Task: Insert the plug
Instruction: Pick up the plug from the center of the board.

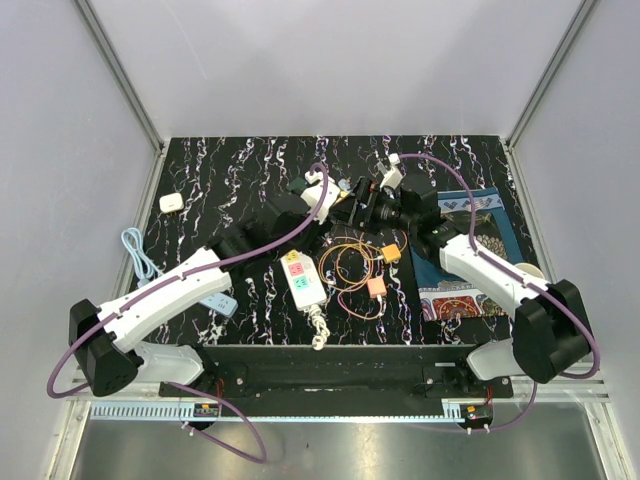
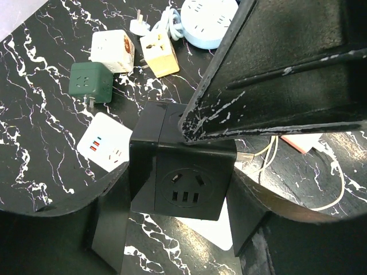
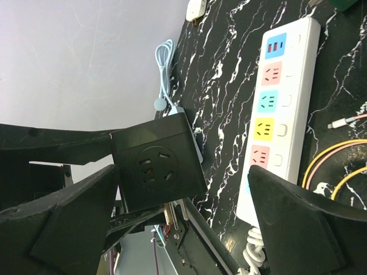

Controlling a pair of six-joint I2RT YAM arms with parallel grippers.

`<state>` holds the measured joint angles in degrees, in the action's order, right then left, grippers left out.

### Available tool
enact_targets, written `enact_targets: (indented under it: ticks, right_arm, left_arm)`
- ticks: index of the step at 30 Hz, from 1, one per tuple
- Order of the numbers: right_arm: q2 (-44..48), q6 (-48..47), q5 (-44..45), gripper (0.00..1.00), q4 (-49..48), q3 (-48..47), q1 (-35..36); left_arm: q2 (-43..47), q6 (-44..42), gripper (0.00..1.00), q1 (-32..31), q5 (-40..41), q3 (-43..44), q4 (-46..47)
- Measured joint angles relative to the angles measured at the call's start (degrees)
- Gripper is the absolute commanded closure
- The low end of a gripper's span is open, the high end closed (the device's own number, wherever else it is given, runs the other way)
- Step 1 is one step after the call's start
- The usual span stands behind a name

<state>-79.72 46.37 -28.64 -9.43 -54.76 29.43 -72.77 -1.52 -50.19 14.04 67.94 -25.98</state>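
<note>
Left gripper [image 2: 180, 197]: jaws clamped on black socket cube [image 2: 182, 186]. Right gripper [image 3: 183, 183]: jaws wide apart, cube between them, close to one finger; strip [image 3: 281, 97] outside the other.

Cannot see the top right of the black cube socket [image 2: 183, 177] from the left wrist: blocked by 1 finger [image 2: 287, 69] of the right end effector [image 3: 183, 169]. Cannot name the pink item [image 2: 302, 143] half covered beside that finger. Cropped at the top edge: a round pale-blue socket [image 2: 209, 16]. From the right wrist, cannot see all of the white power strip [image 3: 278, 97], partly lost behind 1 finger [image 3: 309, 229]. Clipped at the top right corner: a green thing [image 3: 351, 4], unidentifiable. From above, too small and dark to pick out the cube.
</note>
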Motion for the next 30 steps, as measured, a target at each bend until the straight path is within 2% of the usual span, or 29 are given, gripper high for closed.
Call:
enact_targets:
  ticks: [9, 13, 16, 17, 18, 19, 20, 22, 23, 24, 25, 26, 30]
  right_arm:
    - [-1.97, 0.68, -4.02, 0.06, -2.97, 0.0, 1.03]
    - [-2.86, 0.85, -6.21, 0.12, -3.61, 0.0, 1.7]
    - [-2.99, 0.92, -7.13, 0.31, -4.44, 0.0, 1.7]
    - [-2.99, 0.92, -7.5, 0.47, -4.68, -0.02, 1.7]
    - [-2.99, 0.44, -7.52, 0.58, -4.7, -0.04, 1.73]
    - [-2.99, 0.04, -7.8, 0.66, -4.61, -0.04, 1.68]
    - [-3.04, -0.28, -8.0, 0.79, -4.59, -0.04, 1.53]
    - [-3.04, -0.39, -8.31, 0.89, -4.74, -0.09, 1.53]
    - [-3.04, -0.37, -8.76, 0.95, -5.07, -0.09, 1.53]
    - [-3.04, -0.31, -8.92, 1.0, -5.38, -0.15, 1.6]
    - [-3.04, -0.28, -9.2, 1.0, -5.53, -0.2, 1.62]
    - [-2.99, -0.33, -9.51, 1.0, -5.75, -0.22, 1.64]
    - [-2.12, -1.95, -10.29, 1.0, -5.42, -0.22, 1.92]
  left_arm:
    - [-0.11, 0.02, 0.99, -0.22, 0.55, 0.0, 0.39]
    - [-0.11, 0.02, 0.99, -0.22, 0.52, 0.17, 0.33]
    - [-0.11, 0.04, 0.96, -0.33, 0.5, 0.17, 0.33]
    - [-0.11, 0.04, 0.94, -0.33, 0.39, 0.2, 0.35]
    - [-0.11, 0.04, 0.91, -0.33, 0.37, 0.2, 0.35]
    - [-0.04, 0.22, 0.88, -0.33, 0.26, 0.22, 0.37]
    - [0.11, 0.55, 0.82, -0.26, 0.04, 0.22, 0.39]
    - [0.52, 0.52, 0.73, -0.17, -0.07, 0.22, 0.33]
    - [0.83, 0.46, 0.61, -0.17, -0.15, 0.22, 0.13]
    - [1.07, 0.39, 0.54, -0.17, -0.15, 0.22, 0.02]
    - [1.36, 0.2, 0.45, -0.17, -0.2, 0.22, -0.07]
    - [1.68, -0.09, 0.31, -0.22, -0.26, 0.17, -0.13]
    - [3.93, -0.33, 0.17, -0.13, -1.05, 0.02, -0.31]
